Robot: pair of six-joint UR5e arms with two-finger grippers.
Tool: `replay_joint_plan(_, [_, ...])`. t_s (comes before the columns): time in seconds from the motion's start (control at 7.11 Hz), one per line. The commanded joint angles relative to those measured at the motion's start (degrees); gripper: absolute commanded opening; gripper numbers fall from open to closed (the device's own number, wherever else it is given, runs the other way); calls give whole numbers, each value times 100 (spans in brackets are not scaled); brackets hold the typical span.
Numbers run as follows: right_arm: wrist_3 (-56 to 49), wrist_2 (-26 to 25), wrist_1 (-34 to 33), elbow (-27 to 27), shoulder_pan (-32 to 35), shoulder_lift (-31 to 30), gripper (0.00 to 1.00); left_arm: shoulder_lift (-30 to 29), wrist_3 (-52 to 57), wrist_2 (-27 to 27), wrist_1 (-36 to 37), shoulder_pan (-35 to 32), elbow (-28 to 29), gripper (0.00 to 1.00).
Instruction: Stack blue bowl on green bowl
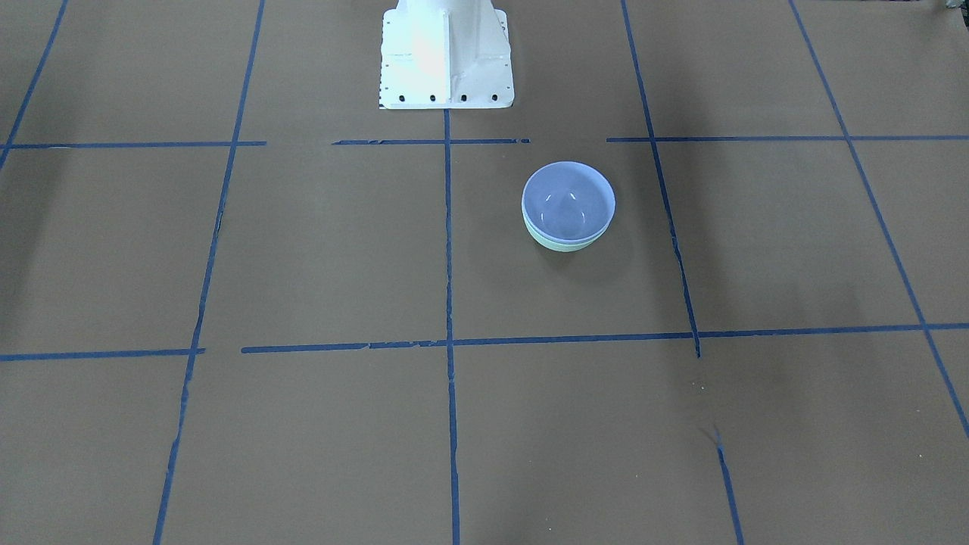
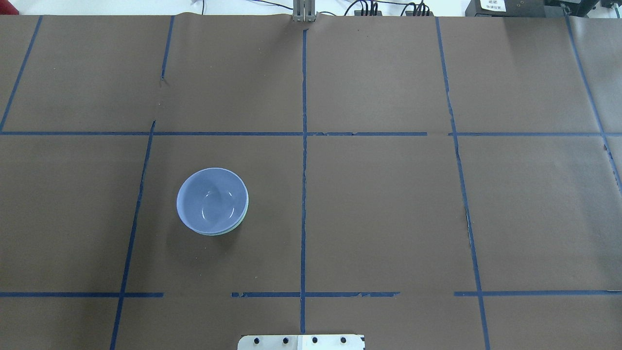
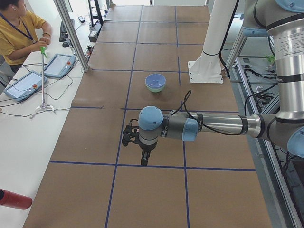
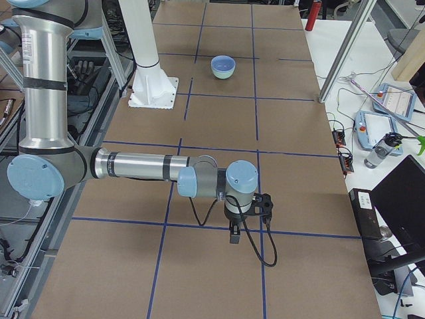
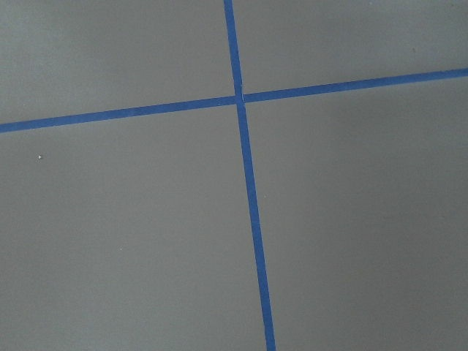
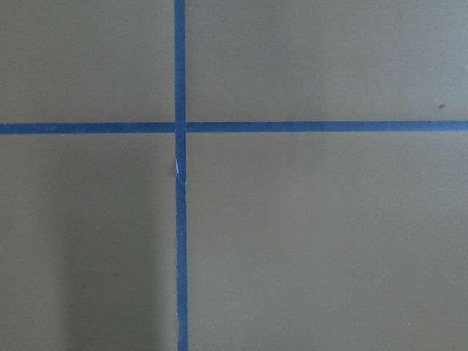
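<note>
The blue bowl (image 1: 568,200) sits nested inside the green bowl (image 1: 560,244) on the brown table, on the robot's left half a little ahead of the base. Only a thin mint-green edge shows under the blue bowl in the overhead view (image 2: 244,214). Both arms are out of the overhead and front-facing views. My left gripper (image 3: 144,159) hangs over the table far from the bowls (image 3: 155,80). My right gripper (image 4: 234,236) hangs over the table's other end, far from the bowls (image 4: 223,64). I cannot tell whether either is open or shut. Both wrist views show only taped table.
The robot's white base (image 1: 445,57) stands at the table's near edge. Blue tape lines (image 2: 303,170) grid the brown paper. An operator (image 3: 19,33) sits by teach pendants (image 3: 23,84) beside the table. A red cylinder (image 3: 14,199) lies off the table's corner.
</note>
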Motion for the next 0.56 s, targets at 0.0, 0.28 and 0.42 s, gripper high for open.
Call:
replay_joint_plan(0.0, [0, -1, 0, 0, 0, 0, 100, 5, 0, 0, 0, 0, 2, 100])
replay_joint_plan(0.28, [0, -1, 0, 0, 0, 0, 100, 23, 0, 0, 0, -9, -6, 100])
replay_joint_plan(0.42, [0, 8, 0, 0, 0, 0, 100, 31, 0, 0, 0, -9, 2, 100])
